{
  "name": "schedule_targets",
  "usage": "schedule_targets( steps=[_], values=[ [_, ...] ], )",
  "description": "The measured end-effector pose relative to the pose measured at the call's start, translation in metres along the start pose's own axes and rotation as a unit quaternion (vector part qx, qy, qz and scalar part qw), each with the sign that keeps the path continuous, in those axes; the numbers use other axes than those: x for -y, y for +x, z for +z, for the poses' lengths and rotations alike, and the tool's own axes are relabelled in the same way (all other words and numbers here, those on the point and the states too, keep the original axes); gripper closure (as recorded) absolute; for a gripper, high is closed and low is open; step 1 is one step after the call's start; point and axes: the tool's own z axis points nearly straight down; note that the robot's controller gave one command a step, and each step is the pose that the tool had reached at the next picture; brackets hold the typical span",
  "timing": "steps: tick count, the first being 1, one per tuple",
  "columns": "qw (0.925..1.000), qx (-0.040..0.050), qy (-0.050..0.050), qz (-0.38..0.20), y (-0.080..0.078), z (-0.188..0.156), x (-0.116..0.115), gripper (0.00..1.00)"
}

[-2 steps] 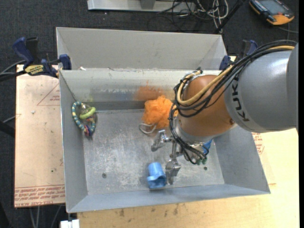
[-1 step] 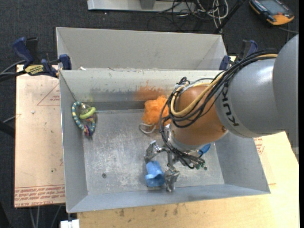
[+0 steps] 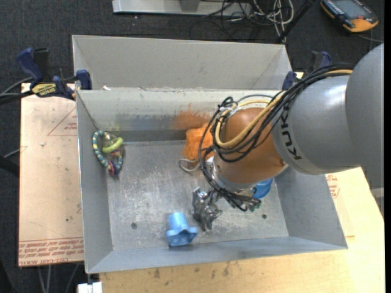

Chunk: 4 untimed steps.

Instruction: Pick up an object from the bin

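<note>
Here, metal pincer (image 3: pixel 206 215), beside smooth blue moulded piece

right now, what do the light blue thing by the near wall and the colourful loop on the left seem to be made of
The light blue thing: probably hard moulded plastic; smooth, with a firm, regular shape. The colourful loop: perhaps braided cord or soft plastic; twisted green, yellow and red strands, faintly shiny. Neither is certain from the look alone.
</note>
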Motion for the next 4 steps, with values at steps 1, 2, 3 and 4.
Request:
schedule_targets(
  steps=[1, 2, 3, 4],
  values=[
    [1.0, -0.0031, -0.001, 0.0, 0.002, 0.002, 0.0, 0.0],
    [1.0, -0.0029, -0.001, 0.0, 0.002, 0.002, 0.0, 0.0],
    [0.9999, -0.002, 0.002, -0.011, -0.015, 0.002, -0.043, 0.0],
    [0.9994, 0.0035, -0.001, -0.035, -0.046, 0.0, -0.099, 1.0]
  ],
)
